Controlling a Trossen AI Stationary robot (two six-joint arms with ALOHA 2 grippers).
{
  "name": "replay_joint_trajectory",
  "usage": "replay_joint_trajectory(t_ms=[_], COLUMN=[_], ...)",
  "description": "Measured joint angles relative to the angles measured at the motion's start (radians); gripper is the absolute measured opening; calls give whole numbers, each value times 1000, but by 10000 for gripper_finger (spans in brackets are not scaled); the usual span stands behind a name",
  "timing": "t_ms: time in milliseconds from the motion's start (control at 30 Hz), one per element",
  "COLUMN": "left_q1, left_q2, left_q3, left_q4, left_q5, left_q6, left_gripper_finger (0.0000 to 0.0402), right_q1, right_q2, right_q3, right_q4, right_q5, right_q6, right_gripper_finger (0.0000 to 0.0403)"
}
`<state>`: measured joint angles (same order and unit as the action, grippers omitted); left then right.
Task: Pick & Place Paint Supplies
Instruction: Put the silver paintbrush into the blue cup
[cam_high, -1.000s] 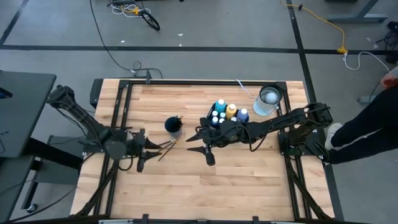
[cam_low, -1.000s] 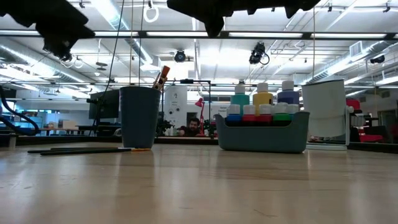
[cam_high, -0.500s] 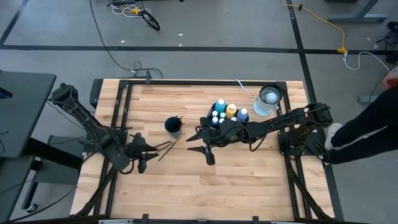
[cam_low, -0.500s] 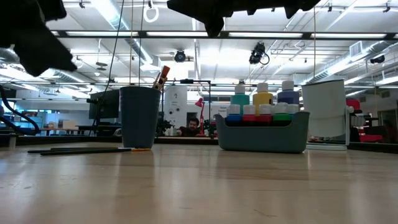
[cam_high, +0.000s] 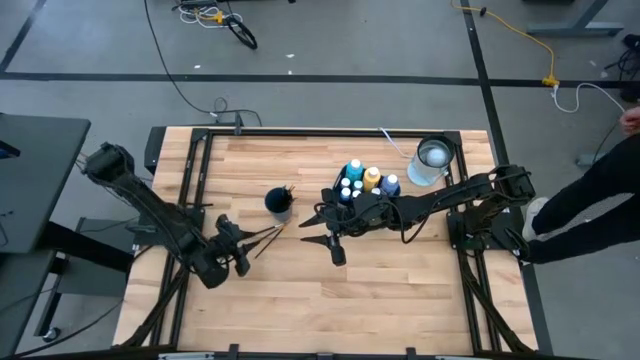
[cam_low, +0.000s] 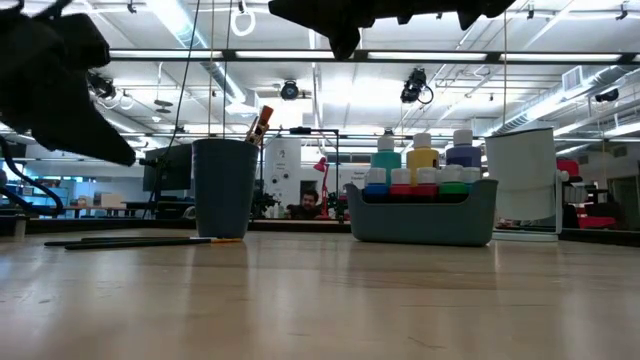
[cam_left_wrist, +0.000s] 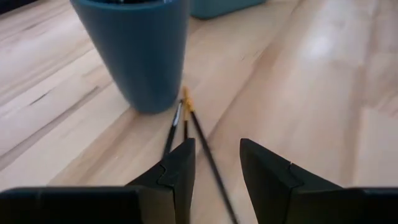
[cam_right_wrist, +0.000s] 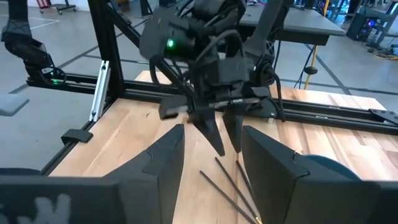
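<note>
Three thin dark paintbrushes (cam_high: 263, 238) (cam_left_wrist: 186, 127) lie flat on the wooden table, fanned out beside a blue cup (cam_high: 279, 202) (cam_low: 225, 187) that holds more brushes (cam_low: 262, 122). My left gripper (cam_high: 240, 256) (cam_left_wrist: 216, 146) hangs open above the brushes' handle ends, slanting down, and touches nothing. White-capped paint bottles (cam_high: 362, 180) (cam_low: 422, 158) stand in a blue-grey bin (cam_low: 422, 215). My right gripper (cam_high: 312, 230) (cam_right_wrist: 211, 130) waits open, high over the table between the cup and the bin.
A white container (cam_high: 432, 160) (cam_low: 525, 185) stands at the far right, next to the bin. Black frame rails (cam_high: 190, 190) run along the table's edges. A person's dark trouser legs show beyond the right edge. Bare wood (cam_high: 330, 300) fills the near half.
My left gripper has come down toward the loose brushes and shifted a little toward the table's near edge, tipping from nearly level to slanting downward. Its fingers have stayed the same distance apart. The brushes have not moved.
</note>
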<state>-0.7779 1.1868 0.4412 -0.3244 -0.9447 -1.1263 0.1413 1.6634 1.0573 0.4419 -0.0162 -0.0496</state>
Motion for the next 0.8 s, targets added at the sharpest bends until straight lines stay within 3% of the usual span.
replay_joint_trajectory(t_ms=[133,267,367,667,800], left_q1=[24,96,142,222,245], left_q2=[105,203,244,198,115], left_q3=[0,0,0,-1,-1], left_q4=[1,0,-1,-5,-74], left_q5=[16,121,136,210,224], left_q6=[-16,-68,-56,115,170], left_gripper_finger=[135,135,135,135,135], right_q1=[0,0,0,0,0], right_q2=[0,0,0,0,0], right_q3=[0,0,0,0,0], right_q4=[0,0,0,0,-1], right_q5=[0,0,0,0,0], right_q6=[-1,-1,-1,-14,-15], right_gripper_finger=[161,161,161,161,161])
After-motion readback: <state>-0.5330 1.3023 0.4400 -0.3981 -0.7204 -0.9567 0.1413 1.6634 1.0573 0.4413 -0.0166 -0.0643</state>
